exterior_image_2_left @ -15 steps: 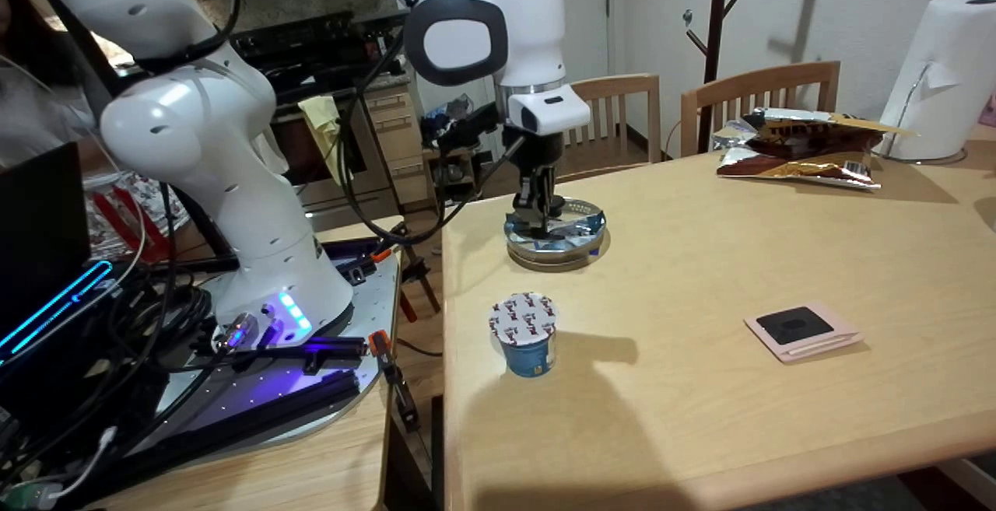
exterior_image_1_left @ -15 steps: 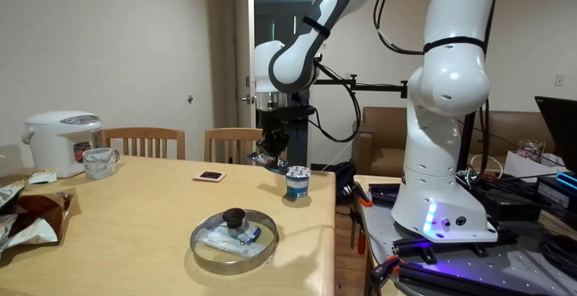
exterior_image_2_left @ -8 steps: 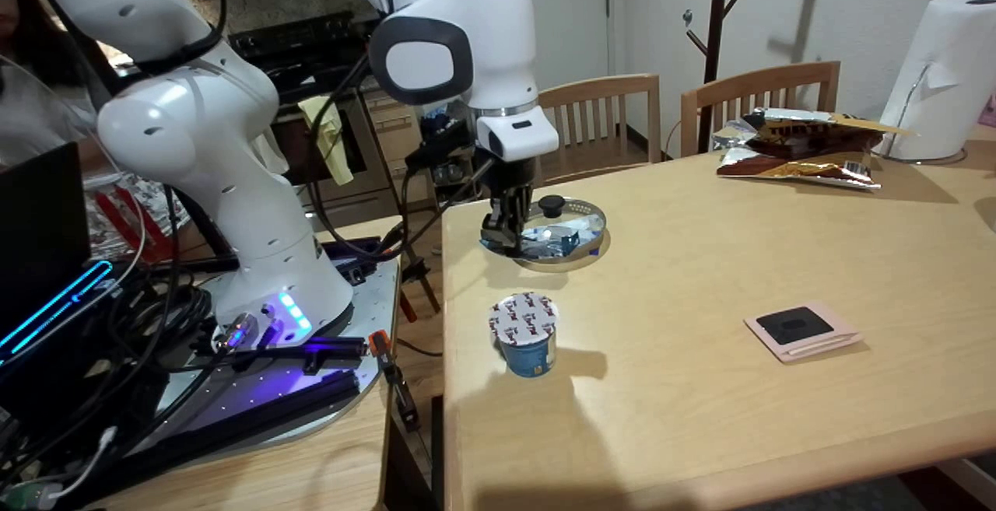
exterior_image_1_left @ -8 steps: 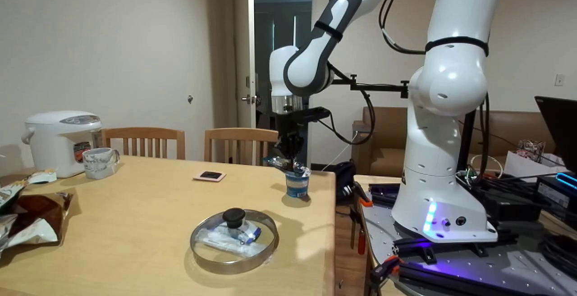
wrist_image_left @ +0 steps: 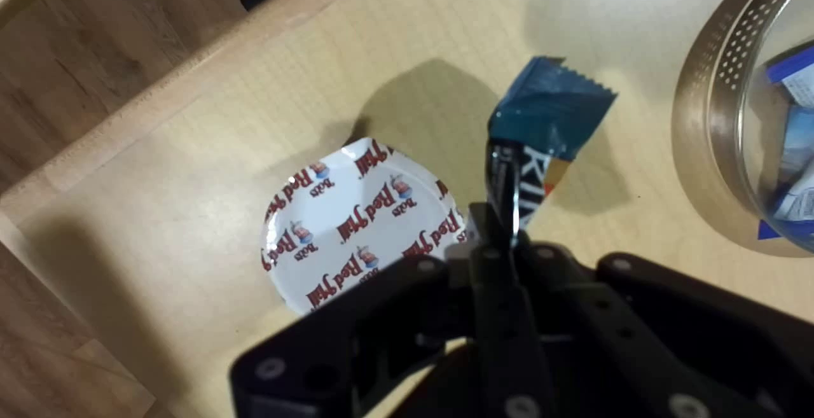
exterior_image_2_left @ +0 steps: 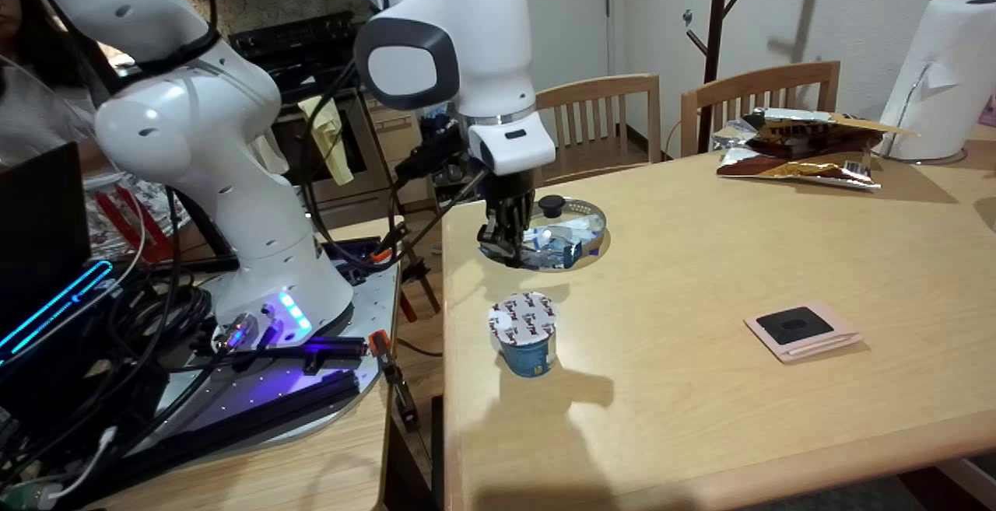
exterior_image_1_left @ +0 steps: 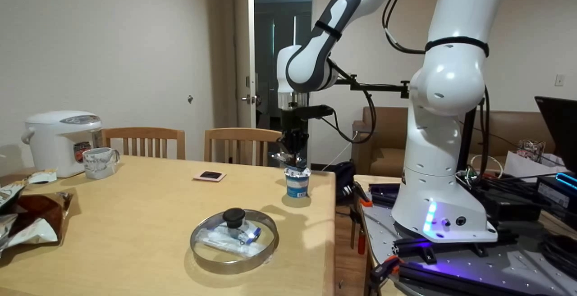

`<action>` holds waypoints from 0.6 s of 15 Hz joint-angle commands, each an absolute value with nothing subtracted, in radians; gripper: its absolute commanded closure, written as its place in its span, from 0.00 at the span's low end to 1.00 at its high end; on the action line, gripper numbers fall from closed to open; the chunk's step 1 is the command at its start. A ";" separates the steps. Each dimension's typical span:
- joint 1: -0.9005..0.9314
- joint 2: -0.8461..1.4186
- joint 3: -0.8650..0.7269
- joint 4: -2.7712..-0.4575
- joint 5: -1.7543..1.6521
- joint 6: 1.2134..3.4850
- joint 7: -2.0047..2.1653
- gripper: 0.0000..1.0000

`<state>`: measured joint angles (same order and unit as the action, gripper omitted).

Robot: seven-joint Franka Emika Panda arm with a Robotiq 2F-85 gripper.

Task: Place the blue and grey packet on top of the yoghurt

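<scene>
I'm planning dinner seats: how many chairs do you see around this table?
4: a chair beyond the mug, a second chair along the same edge; across the table, a third chair beyond the dish, a fourth chair behind the bags. Others may be hidden.

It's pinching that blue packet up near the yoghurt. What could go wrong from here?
It might miss: in the wrist view, the packet in the gripper shows mainly beside the yoghurt, so letting go here could drop it onto the table.
It might slide off: the packet looks bunched where it is pinched, so it may not lie flat.
A bump might tip the yoghurt, perhaps to the floor, since it stands near the table's edge.
</scene>
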<state>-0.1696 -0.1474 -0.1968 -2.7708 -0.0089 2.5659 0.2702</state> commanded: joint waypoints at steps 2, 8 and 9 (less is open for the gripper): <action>-0.186 -0.153 -0.214 -2.784 0.067 2.585 0.179 1.00; -0.151 -0.116 -0.207 -2.774 0.202 2.585 0.091 1.00; -0.153 -0.114 -0.200 -2.774 0.193 2.574 0.111 1.00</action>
